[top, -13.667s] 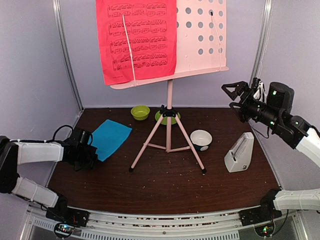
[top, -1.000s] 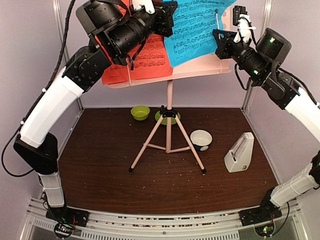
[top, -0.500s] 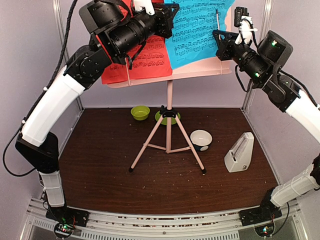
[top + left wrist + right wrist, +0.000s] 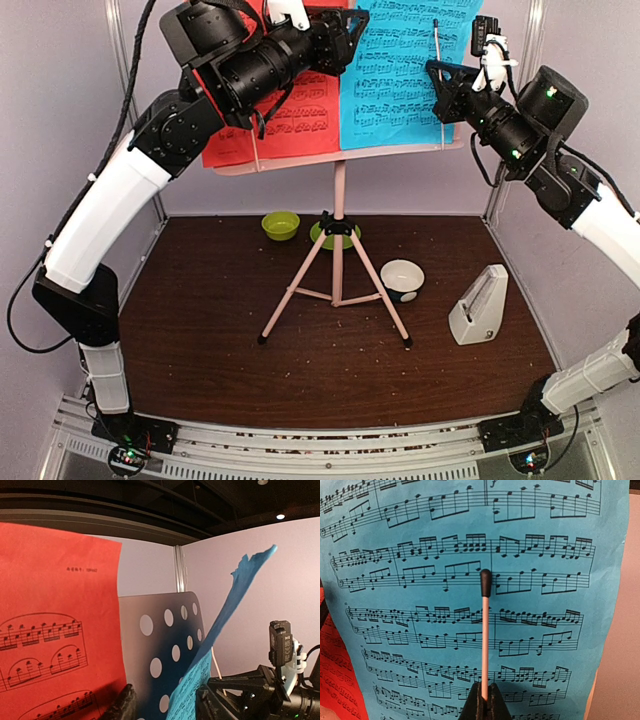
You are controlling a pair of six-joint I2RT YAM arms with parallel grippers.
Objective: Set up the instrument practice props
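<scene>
The blue sheet (image 4: 395, 70) was still curling off the stand (image 4: 339, 190) as the left tool (image 4: 352, 22) parted.

A pale pink tripod music stand (image 4: 339, 190) holds a red music sheet (image 4: 300, 120) beside a blue music sheet (image 4: 395, 90); a white-grey pyramid metronome (image 4: 478, 308) stands at its three o'clock.

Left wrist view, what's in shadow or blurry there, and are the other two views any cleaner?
Left wrist view: the music stand desk is in deep shadow, the fingers are dark blurs, two ceiling lamps glare top right; right wrist view: blue sheet and pink rod evenly lit and sharp; top external view: bright, but the wall rails bow slightly from lens distortion.
</scene>
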